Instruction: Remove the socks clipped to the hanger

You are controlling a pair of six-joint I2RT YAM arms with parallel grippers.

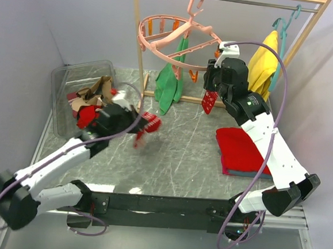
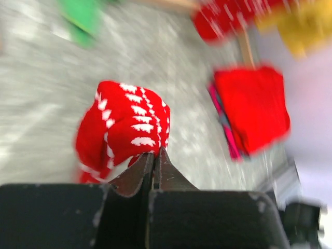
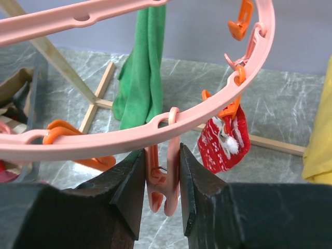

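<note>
My left pincer (image 2: 154, 152) is shut tight on a small red sock with white festive patterning (image 2: 124, 129). The jaws meet at its edge and the rest bunches out in front of them. That wrist view is blurred, but from above I can see the sock is held over the grey marbled table (image 1: 181, 160), just right of the clear plastic bin (image 1: 63, 76). In the bin, tan-brown and red socks (image 1: 93, 98) lie in a heap.

My right pincer (image 3: 161, 151) is up at the round salmon-pink plastic drying hanger (image 3: 104, 142), which hangs by its hook from the metal rail. The jaws are partway closed around a pink clip peg (image 3: 163, 189) dangling from the ring, with a finger against each side of it – nothing else is in that grip.

One red sock with white pattern and a white fluffy cuff (image 3: 223, 145) is clipped to the ring, to the right of my fingers, under an orange peg (image 3: 228, 111).

A long green cloth (image 3: 142, 78) hangs behind the ring, and a folded red cloth (image 1: 242, 150) lies on the table beside my right arm.
</note>
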